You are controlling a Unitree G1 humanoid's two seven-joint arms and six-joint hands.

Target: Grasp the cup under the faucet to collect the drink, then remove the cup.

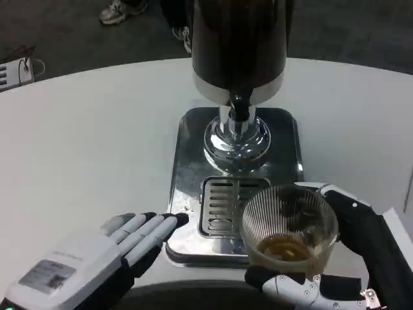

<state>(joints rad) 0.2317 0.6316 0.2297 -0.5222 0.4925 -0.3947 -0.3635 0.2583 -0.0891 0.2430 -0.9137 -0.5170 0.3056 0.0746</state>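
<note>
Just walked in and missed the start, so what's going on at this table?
The robot's right hand holds a ribbed clear cup with some brown drink in the bottom, at the front right edge of the metal drip tray. The cup sits forward and to the right of the dispenser's faucet, not under it. The left hand hovers open above the white table, fingers reaching toward the tray's front left corner.

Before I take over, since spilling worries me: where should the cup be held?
Around its ribbed side wall, from the right, as the right hand holds the cup now. It stands upright with its mouth open and brown drink at the bottom, so leave the rim alone.
</note>
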